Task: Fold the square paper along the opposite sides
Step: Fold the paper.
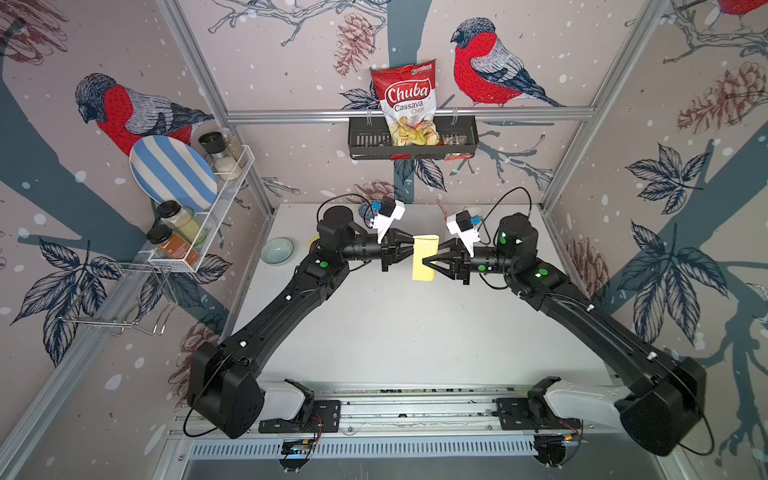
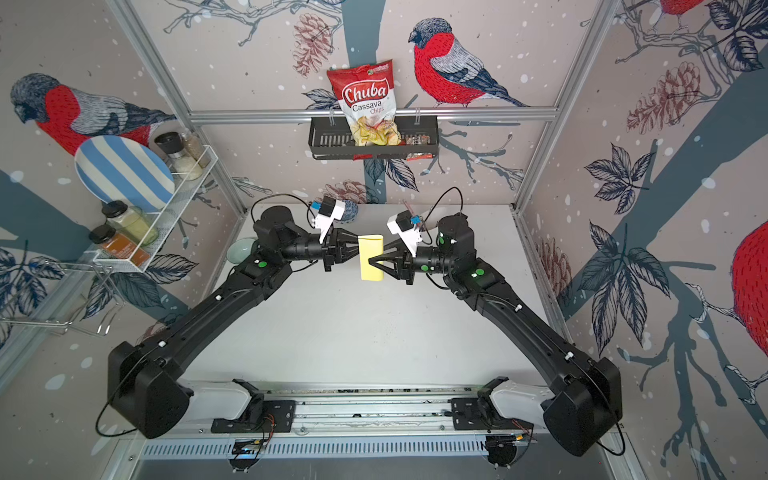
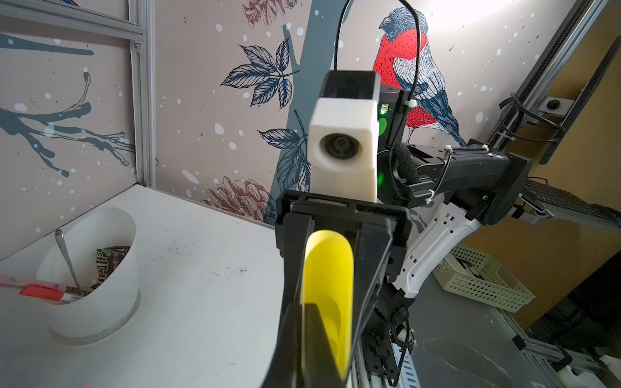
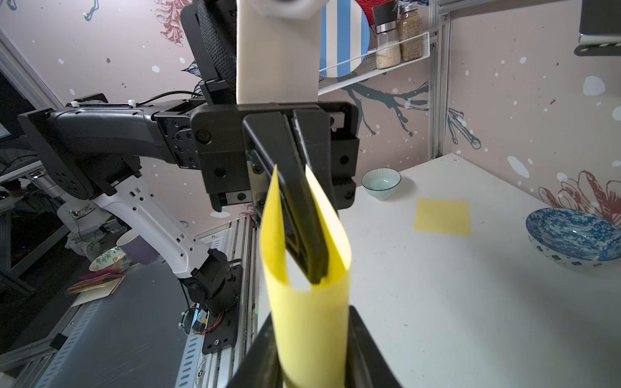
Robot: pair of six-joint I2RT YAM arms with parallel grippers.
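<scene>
The yellow square paper hangs in the air above the table's far middle, bent into a U. My left gripper comes at it from the left. It is shut, pinching a free edge of the paper between its fingertips. My right gripper faces it from the right. Its jaws stand partly apart on either side of the rounded bend of the paper, and both fingers touch it. The second free edge lies outside the left gripper.
Another yellow sheet lies flat on the white table at the back left, near a small pale bowl. A blue patterned bowl and a white cup with pens stand along the back wall. Racks hang on the walls.
</scene>
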